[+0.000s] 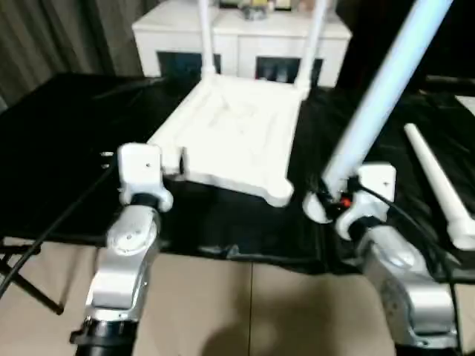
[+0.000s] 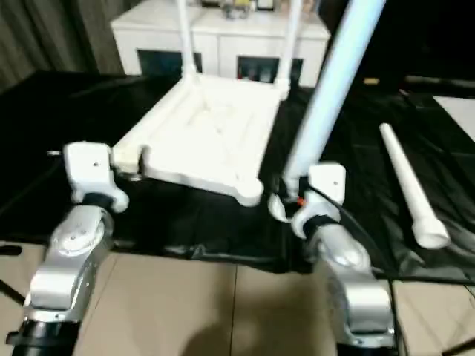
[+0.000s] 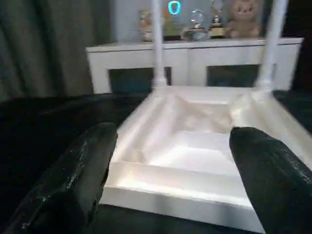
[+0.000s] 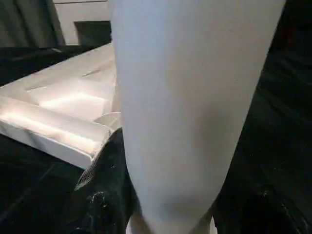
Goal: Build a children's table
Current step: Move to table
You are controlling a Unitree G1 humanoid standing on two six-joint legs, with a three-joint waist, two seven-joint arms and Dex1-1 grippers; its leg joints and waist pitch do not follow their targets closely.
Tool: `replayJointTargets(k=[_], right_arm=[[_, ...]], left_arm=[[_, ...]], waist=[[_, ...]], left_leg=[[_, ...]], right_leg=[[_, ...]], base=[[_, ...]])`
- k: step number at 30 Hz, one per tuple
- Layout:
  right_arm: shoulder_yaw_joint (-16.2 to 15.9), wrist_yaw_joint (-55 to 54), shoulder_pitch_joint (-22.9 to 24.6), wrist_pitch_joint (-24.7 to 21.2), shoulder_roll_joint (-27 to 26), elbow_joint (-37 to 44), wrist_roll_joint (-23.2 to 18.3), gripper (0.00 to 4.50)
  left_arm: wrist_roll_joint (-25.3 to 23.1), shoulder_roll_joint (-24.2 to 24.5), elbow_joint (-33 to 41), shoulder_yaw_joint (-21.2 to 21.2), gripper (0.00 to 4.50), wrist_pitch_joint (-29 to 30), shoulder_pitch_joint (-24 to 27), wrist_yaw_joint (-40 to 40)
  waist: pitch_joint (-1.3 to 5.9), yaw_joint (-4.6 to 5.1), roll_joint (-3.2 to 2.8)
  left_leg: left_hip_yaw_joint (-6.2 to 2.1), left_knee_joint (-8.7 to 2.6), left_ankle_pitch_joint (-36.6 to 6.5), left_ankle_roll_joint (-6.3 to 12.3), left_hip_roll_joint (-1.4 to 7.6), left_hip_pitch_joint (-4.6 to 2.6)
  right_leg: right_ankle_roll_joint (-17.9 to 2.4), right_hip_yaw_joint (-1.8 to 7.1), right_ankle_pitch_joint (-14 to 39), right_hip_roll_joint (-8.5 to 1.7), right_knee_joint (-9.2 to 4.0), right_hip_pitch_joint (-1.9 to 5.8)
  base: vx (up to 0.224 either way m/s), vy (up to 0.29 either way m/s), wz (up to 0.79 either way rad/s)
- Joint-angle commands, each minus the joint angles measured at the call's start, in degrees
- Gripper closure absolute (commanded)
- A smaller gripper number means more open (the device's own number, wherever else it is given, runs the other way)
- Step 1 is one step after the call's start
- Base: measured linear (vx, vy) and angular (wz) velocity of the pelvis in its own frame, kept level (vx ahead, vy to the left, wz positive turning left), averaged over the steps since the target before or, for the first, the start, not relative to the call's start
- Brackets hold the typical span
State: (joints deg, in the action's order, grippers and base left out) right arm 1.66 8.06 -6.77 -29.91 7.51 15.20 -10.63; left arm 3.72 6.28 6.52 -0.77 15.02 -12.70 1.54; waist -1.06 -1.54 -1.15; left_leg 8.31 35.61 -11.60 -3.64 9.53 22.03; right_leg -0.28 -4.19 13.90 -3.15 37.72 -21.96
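A white plastic children's table [image 1: 230, 137] lies upside down on a surface draped in black sheeting [image 1: 67, 148], towards the far middle of that surface. Its ribbed underside faces up. Two white legs already stand upright in its two far corner sockets: the far left leg [image 1: 205, 37] and the far right leg [image 1: 312, 44]. The two near corner sockets are empty; the near right socket [image 1: 278, 194] sits just beside your right pincer.

Your right pincer [image 1: 326, 202] is clamped on the thick end of a third leg [image 1: 386, 81], which slants up and away to the right, out of the top of the head view. In the right wrist view this leg [image 4: 190, 107] stands between the black fingers [image 4: 105, 195], with the table's near edge just behind it.

A fourth leg [image 1: 441, 185] lies loose on the black sheeting near the right edge, well apart from the table, its wider end towards you.

Your left pincer [image 3: 170, 175] holds nothing, its fingers [image 3: 80, 180] wide apart. It hovers at the table's near left corner, with the near rim showing between the two fingers.

Behind the black surface stands a white cabinet [image 1: 237, 37] with dark glass-fronted compartments. Small ornaments, including a teddy bear [image 3: 243, 17], sit on top of it. Grey curtains [image 3: 44, 44] hang to the left. Pale floor [image 1: 245, 311] shows below the sheeting's near edge.
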Motion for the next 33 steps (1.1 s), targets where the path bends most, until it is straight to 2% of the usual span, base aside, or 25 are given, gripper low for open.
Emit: replayJointTargets(k=[1, 4, 6, 8, 10, 11, 12, 13, 14, 15, 17, 18, 19, 20, 21, 23, 24, 25, 26, 27, 29, 30, 31, 32, 33], right_arm=[[-1.3, 0.6, -1.7, -0.2, -0.2, 0.7, -0.1, 2.64], [-1.2, 0.8, -2.6, -0.8, -0.4, 0.1, -0.9, 2.64], [-1.2, 0.9, -3.0, -0.8, -0.3, -0.2, -0.8, 2.64], [-1.1, 1.1, -3.1, -0.6, -0.5, -0.9, -0.9, 2.64], [-1.2, 1.5, -3.1, -0.1, -0.5, -1.4, -0.8, 2.64], [-1.6, 1.5, -3.2, 0.3, -0.3, -1.8, -0.3, 2.64], [-1.8, 1.6, -3.2, 0.7, -0.1, -2.2, 0.0, 2.64], [-1.9, 1.6, -3.2, 0.9, -0.1, -2.4, 0.1, 2.64], [-2.0, 1.6, -3.2, 1.0, -0.1, -2.5, 0.2, 2.64], [-2.2, 2.2, -3.1, 1.3, 0.1, -2.7, 0.0, 2.64], [-2.2, 2.5, -3.2, 1.5, 0.0, -2.8, -0.2, 2.64], [-2.2, 2.7, -3.2, 1.7, 0.0, -2.9, -0.3, 2.64], [-2.3, 2.8, -3.2, 1.8, 0.1, -2.9, -0.3, 2.64], [-2.3, 2.8, -3.2, 1.8, 0.1, -2.9, -0.3, 2.64], [-2.4, 3.0, -3.2, 1.9, 0.3, -2.9, -0.3, 2.64], [-2.4, 3.0, -3.2, 2.0, 0.4, -2.9, -0.4, 2.64], [-2.4, 3.2, -3.3, 2.2, 0.5, -2.9, -0.3, 2.64], [-2.3, 3.3, -3.3, 2.3, 0.5, -3.0, -0.2, 2.64], [-2.4, 3.5, -3.3, 2.4, 0.5, -3.1, -0.1, 2.64], [-2.4, 3.7, -3.4, 2.5, 0.5, -3.1, 0.0, 2.64], [-2.5, 3.9, -3.4, 2.6, 0.5, -3.1, 0.1, 2.64], [-2.7, 3.8, -3.5, 2.6, 0.6, -3.1, 0.2, 2.64], [-2.7, 3.8, -3.5, 2.5, 0.6, -3.1, 0.1, 2.64], [-2.6, 3.7, -3.4, 2.3, 0.5, -3.1, -0.2, 2.64], [-2.6, 3.7, -3.4, 2.2, 0.5, -3.1, -0.3, 2.64]], left_arm=[[0.9, 0.2, 0.6, -1.6, 0.3, 0.5, 0.9, -0.9], [1.1, 0.5, 1.0, -1.0, 0.3, 0.0, 2.8, -2.6], [1.0, 0.9, 1.2, -0.5, 0.3, -0.3, 3.4, -3.2], [0.8, 1.4, 1.5, 0.2, 0.3, -0.2, 4.3, -3.9], [0.5, 1.7, 1.4, 0.3, 0.3, -0.4, 4.8, -4.1], [-0.1, 2.2, 1.3, 0.6, 0.3, -0.7, 5.0, -4.4], [-0.4, 2.5, 1.2, 0.7, 0.3, -0.9, 5.1, -4.6], [-0.7, 2.6, 1.2, 0.8, 0.3, -1.0, 5.2, -4.8], [-0.7, 2.5, 1.2, 0.7, 0.3, -1.0, 5.3, -4.9], [-0.9, 2.6, 1.3, 0.5, 0.3, -0.9, 5.3, -4.9], [-0.8, 2.7, 1.3, 0.5, 0.3, -0.7, 5.2, -5.0], [-0.5, 2.8, 1.3, 0.5, 0.3, -0.4, 5.1, -5.1], [-0.3, 2.8, 1.2, 0.5, 0.3, -0.4, 5.0, -5.2], [-0.3, 2.8, 1.2, 0.5, 0.3, -0.3, 5.0, -5.2], [-0.3, 2.7, 1.1, 0.4, 0.3, -0.4, 4.9, -5.2], [-0.3, 2.5, 1.1, 0.1, 0.3, -0.3, 4.8, -5.1], [-0.4, 2.7, 0.8, 0.0, 0.3, -0.5, 4.6, -5.1], [-0.4, 2.7, 0.7, 0.0, 0.3, -0.6, 4.6, -5.1], [-0.4, 2.7, 0.6, 0.0, 0.3, -0.6, 4.6, -5.1], [-0.3, 2.7, 0.7, 0.0, 0.3, -0.7, 4.6, -5.2], [-0.3, 2.7, 0.6, -0.1, 0.3, -0.7, 4.6, -5.3], [-0.3, 2.7, 0.7, -0.1, 0.3, -0.6, 4.6, -5.4], [-0.3, 2.7, 0.7, -0.1, 0.3, -0.6, 4.6, -5.5], [-0.3, 2.6, 0.8, -0.1, 0.3, -0.6, 4.7, -5.5], [-0.4, 2.5, 0.8, -0.1, 0.3, -0.6, 4.7, -5.6]], waist=[[2.11, -0.38, 0.6], [1.81, -0.26, 0.53], [0.71, 0.74, -0.41], [-0.14, 1.02, -0.35], [-0.28, 0.66, -0.45], [-0.65, 0.71, 1.14], [0.4, 0.78, 1.42], [0.4, -0.14, 1.31], [1.33, -0.79, 2.2], [1.66, -0.9, 2.14], [1.7, -0.47, 1.14], [1.75, 0.5, -0.77], [1.94, 1.1, -1.27], [3.04, 3.1, -2.04], [2.78, 4.42, -2.0], [3.23, 4.67, -1.17], [1.97, 4.38, -0.29], [2.4, 3.36, 2.04], [2.27, 0.58, 3.47], [2.75, -0.67, 3.17], [2.34, -0.83, 2.69], [1.73, -0.91, 0.9], [1.67, -0.65, -0.37], [2.22, -0.25, -3.85], [2.18, 3.18, -4.51]], left_leg=[[-1.17, -4.21, -10.4, 0.35, 2.43, 0.18], [-1.37, -4.78, -19.1, -0.7, 3.01, -1.49], [0.53, -4.25, -32.7, -4.95, 4.23, -9.03], [-0.39, -6.26, -43.2, -4.13, 6.94, -12.25], [-0.13, -9.69, -47.5, -3.45, 9.53, -10.93], [-1.14, -10.23, -45.9, -0.89, 7.0, -6.38], [0.82, -6.2, -37.8, 0.1, 2.32, -4.08], [1.32, -3.78, -29.5, 0.95, 0.8, -3.65], [0.06, 0.72, -14.7, 3.81, -0.05, -0.65], [-1.13, 1.69, -8.8, 5.32, -0.24, 0.64], [-1.48, -0.21, -4.8, 5.81, 0.41, 0.93], [-2.25, -3.96, -4.6, 6.02, 1.84, -0.55], [-3.14, -4.57, -5.2, 6.81, 2.5, -1.83], [-6.45, -5.47, -3.4, 11.45, 4.98, -8.41], [-9.38, -5.96, -3.3, 18.37, 7.47, -12.06], [-10.71, -5.14, 2.9, 25.49, 8.89, -13.78], [-8.78, -5.14, 5.1, 28.31, 6.95, -11.34], [-3.97, -2.41, 0.9, 23.73, 0.06, -7.56], [-1.15, 4.27, -6.7, 18.9, -5.31, -0.94], [-2.8, 7.86, -5.7, 11.99, -3.1, 2.44], [-3.51, 7.95, -2.2, 7.1, -2.23, 4.26], [-3.55, 2.68, 3.4, 5.61, -0.59, 3.44], [-3.39, -0.29, 5.0, 6.35, 0.12, 2.19], [-5.21, -4.32, 0.0, 7.81, 2.61, -3.1], [-10.63, -6.48, -14.2, 12.24, 6.86, -6.95]], right_leg=[[-1.8, 3.24, 20.2, -4.63, -7.18, 1.9], [-3.2, 3.3, 23.5, -4.63, -7.25, 1.86], [-2.8, 3.21, 28.8, -0.16, -9.21, -2.13], [-2.7, 0.7, 26.6, 0.19, -6.37, -3.17], [-3.3, 0.12, 19.5, -1.71, -2.07, -0.96], [-2.5, -0.05, 17.0, -3.45, -2.86, 3.01], [0.9, 2.55, 30.8, -5.33, -7.46, 5.76], [2.4, 4.18, 41.2, -7.34, -9.76, 5.89], [2.0, 7.05, 49.0, -10.52, -11.01, 8.64], [-1.2, 7.21, 46.0, -10.19, -10.72, 9.03], [-5.4, 5.2, 37.4, -8.13, -10.2, 8.58], [-7.4, 1.43, 23.4, -3.62, -8.21, 7.59], [-7.8, 0.77, 18.4, -2.58, -7.15, 6.93], [-9.2, -0.78, 8.2, -0.96, -3.5, 3.02], [-7.3, -0.59, 5.9, -1.34, -0.16, -0.86], [-2.7, 0.56, 4.4, -2.59, 2.06, -3.74], [-1.4, 1.81, 1.6, -3.99, 1.31, -3.6], [-4.3, 3.92, -3.3, -4.78, -3.82, 1.17], [-13.3, 11.41, -0.8, -9.51, -7.95, 9.22], [-19.5, 12.5, -0.9, -11.25, -7.66, 11.91], [-22.2, 11.15, -6.5, -9.92, -6.89, 12.02], [-20.8, 6.45, -4.3, -6.36, -7.56, 10.23], [-18.3, 4.23, 1.1, -4.59, -7.73, 9.79], [-10.2, 0.71, 8.5, -0.04, -5.45, 6.91], [-5.8, -0.54, 11.7, 1.28, 2.48, 2.33]], base=[[0.0, 0.0, 0.0], [0.0, 0.0, 0.0], [0.0, 0.0, 0.0], [0.036, 0.035, -0.55], [0.054, 0.032, -0.77], [0.009, -0.017, -0.77], [0.009, -0.017, -0.77], [0.03, -0.025, -0.43], [0.101, -0.023, -0.16], [0.101, -0.023, -0.16], [0.125, 0.008, -0.06], [0.137, 0.023, -0.07], [0.184, 0.041, -0.05], [0.227, 0.046, 0.07], [0.227, 0.046, 0.07], [0.195, 0.007, 0.07], [0.169, -0.012, 0.02], [0.155, -0.043, 0.0], [0.171, -0.032, 0.14], [0.171, -0.032, 0.14], [0.153, -0.012, 0.03], [0.145, -0.009, -0.02], [0.147, 0.005, -0.03], [0.135, 0.074, -0.1], [0.135, 0.074, -0.1]])
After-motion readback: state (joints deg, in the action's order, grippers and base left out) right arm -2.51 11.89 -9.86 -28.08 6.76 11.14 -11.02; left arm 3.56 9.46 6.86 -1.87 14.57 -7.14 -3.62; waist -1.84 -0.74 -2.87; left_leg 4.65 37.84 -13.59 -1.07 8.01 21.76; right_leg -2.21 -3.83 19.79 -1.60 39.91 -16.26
